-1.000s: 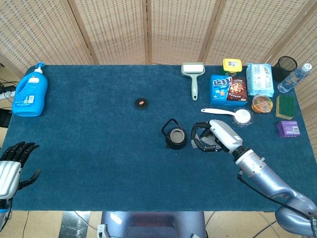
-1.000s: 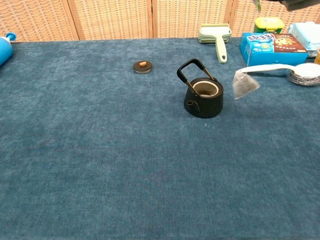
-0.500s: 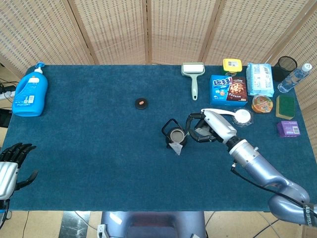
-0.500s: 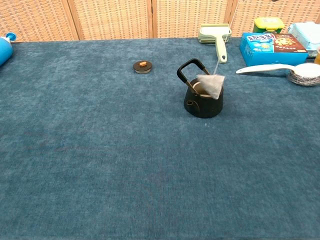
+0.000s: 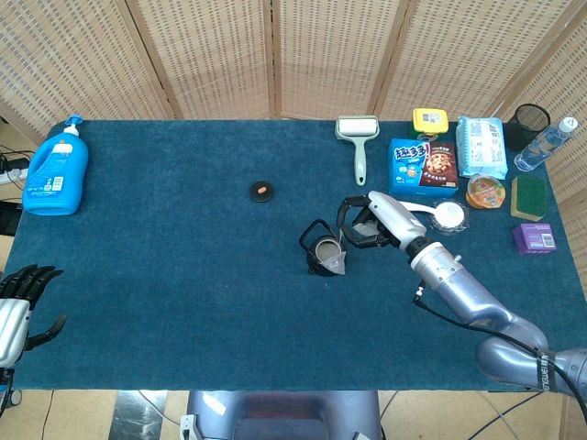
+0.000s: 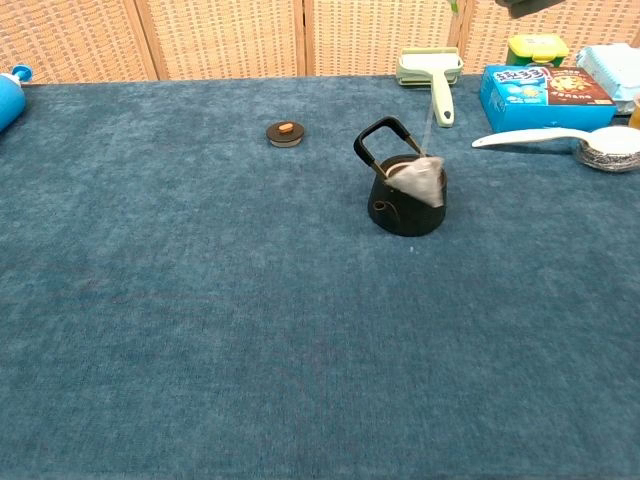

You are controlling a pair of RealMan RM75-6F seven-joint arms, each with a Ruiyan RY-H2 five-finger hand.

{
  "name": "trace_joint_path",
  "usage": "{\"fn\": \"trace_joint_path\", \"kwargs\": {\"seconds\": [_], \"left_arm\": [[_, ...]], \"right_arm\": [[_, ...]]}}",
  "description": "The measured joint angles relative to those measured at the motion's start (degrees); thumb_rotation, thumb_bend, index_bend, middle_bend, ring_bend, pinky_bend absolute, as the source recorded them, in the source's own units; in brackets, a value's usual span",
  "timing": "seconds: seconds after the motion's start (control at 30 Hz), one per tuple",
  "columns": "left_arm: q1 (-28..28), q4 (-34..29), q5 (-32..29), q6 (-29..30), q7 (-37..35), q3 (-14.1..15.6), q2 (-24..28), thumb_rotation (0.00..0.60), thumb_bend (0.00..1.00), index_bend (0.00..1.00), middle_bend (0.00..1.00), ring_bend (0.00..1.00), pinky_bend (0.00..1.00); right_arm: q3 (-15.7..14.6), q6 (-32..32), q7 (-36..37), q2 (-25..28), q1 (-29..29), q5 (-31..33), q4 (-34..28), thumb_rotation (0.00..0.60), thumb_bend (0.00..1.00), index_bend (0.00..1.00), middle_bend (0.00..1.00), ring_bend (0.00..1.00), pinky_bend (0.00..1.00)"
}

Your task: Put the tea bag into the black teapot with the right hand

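Tabletop (image 5: 183,302), blue cloth: everything placed relative to the black teapot (image 5: 324,256), which sits right of centre.

Right arm (image 5: 468,302) comes in from the near-right corner, diagonal toward the teapot. Open cloth left of the teapot and between it and the near edge.

Blue detergent bottle (image 5: 56,170) at the far-left edge, well apart from the teapot.

Clutter band along the far-right edge, behind and right of the teapot: cookie box (image 5: 422,165), wipes pack (image 5: 481,146), lint roller (image 5: 357,142), white spoon (image 5: 424,211) lying just behind the right hand.

Right hand (image 5: 367,222) is just right of and behind the teapot, fingers curled in, pinching the tea bag string as far as the head view shows. Chest view only catches a dark edge of it at the top.

Left hand (image 5: 18,305) at the near-left corner, over the tabletop's left edge, fingers apart, holding nothing.

Tea bag (image 6: 422,181) hangs on its string at the teapot's right rim, touching it, draped partly over the outside wall.

Teapot lid (image 5: 262,191) lies apart, behind and left of the teapot.
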Motion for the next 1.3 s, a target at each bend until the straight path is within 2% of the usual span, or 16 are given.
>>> {"fn": "trace_joint_path", "kwargs": {"seconds": [0.63,1.0,1.3], "left_arm": [[0.1,2.7,-0.8,-0.9,-2.3,0.0,-0.7,0.6,0.32,0.19,0.19,0.12,0.15],[-0.2,2.4,-0.9,-1.2,-1.9,-0.2,-0.8,0.6,0.32,0.19,0.19,0.12,0.15],[-0.2,2.7,-1.2,-1.5,-2.0,-0.2,-0.9,0.6,0.32,0.19,0.19,0.12,0.15]], "right_arm": [[0.9,-2.3,-4.7,-2.4,3.3,6.4,2.4,0.6,0.55,0.56,1.0,1.0,1.0],[2.0,-3.3,-4.3,-1.1,3.2,6.8,2.7,0.6,0.55,0.56,1.0,1.0,1.0],[1.6,-4.3,-4.4,-2.5,3.4,6.8,3.9,0.6,0.55,0.56,1.0,1.0,1.0]]}}
